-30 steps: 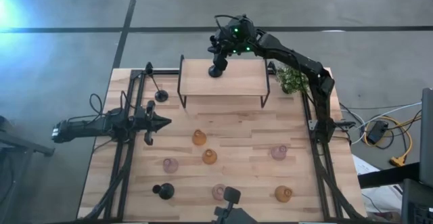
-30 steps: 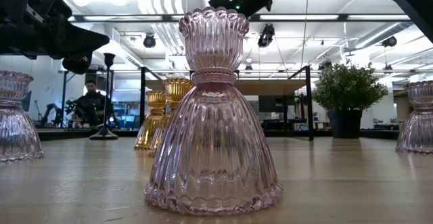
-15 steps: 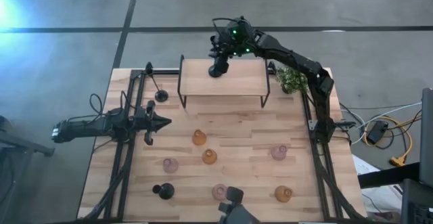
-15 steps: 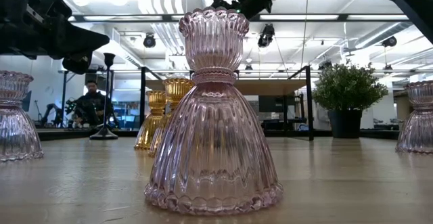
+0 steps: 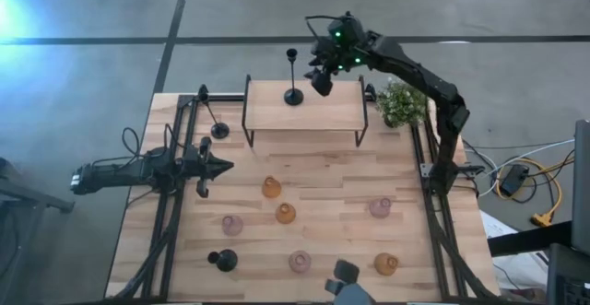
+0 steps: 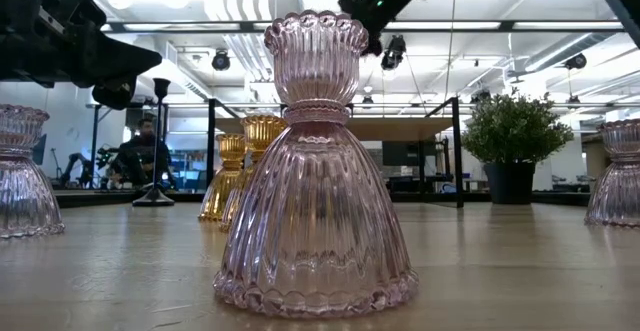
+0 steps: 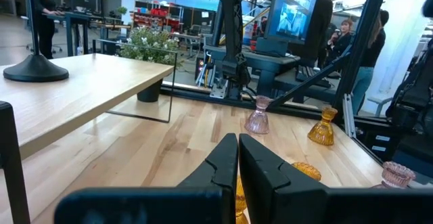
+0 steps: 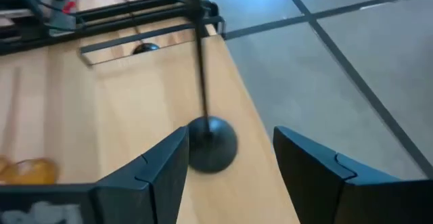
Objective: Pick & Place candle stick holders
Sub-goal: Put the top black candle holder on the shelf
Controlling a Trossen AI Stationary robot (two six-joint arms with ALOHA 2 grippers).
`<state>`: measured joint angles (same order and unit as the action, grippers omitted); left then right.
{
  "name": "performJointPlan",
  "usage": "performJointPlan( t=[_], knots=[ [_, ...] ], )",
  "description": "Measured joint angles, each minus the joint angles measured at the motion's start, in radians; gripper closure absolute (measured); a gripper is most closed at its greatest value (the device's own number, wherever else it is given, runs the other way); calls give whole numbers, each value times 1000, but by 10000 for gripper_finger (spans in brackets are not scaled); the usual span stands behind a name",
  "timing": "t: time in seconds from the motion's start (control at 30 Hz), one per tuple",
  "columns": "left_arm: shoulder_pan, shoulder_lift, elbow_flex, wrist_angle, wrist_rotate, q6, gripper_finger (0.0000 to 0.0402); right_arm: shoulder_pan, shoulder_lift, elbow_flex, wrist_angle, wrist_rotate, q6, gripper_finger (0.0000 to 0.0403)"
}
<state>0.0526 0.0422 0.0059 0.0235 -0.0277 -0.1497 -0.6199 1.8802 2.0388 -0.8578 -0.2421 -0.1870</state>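
Observation:
A black candle stick holder (image 5: 293, 95) with a thin stem stands upright on its round base (image 8: 212, 143) on the raised wooden shelf (image 5: 332, 111) at the table's far side. My right gripper (image 5: 323, 80) hovers open just right of it and above the shelf; in the right wrist view its fingers (image 8: 162, 173) flank the base from short of it, apart from it. My left gripper (image 5: 218, 167) waits shut over the table's left part. Pink holders (image 5: 231, 224) and amber holders (image 5: 270, 188) stand on the table, as do two more black ones (image 5: 222, 261).
A small green plant (image 5: 398, 102) stands at the shelf's right end, close under my right arm. The shelf has thin black legs (image 5: 247, 121). One pink holder (image 6: 315, 171) fills the low view. People show in the room beyond.
My right gripper has opened and let go of the black holder on the shelf. It has then drawn back toward the table's right edge. The holder stays upright on the shelf.

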Motion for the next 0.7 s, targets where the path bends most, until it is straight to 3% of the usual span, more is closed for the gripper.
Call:
performJointPlan(
  t=[0.23,0.4,0.53,0.7],
  knots=[
    [0,0,0,2,0,-11,383,65,-87,0,-195,-78,-8,217],
    [0,0,29,1,-23,-133,383,138,-157,-26,-267,-78,-1,243],
    [0,3,98,-25,-149,-171,387,181,-223,-90,-265,-73,58,264],
    [0,11,208,-206,-330,-56,397,221,-327,-241,-230,-32,152,289]
  ],
)
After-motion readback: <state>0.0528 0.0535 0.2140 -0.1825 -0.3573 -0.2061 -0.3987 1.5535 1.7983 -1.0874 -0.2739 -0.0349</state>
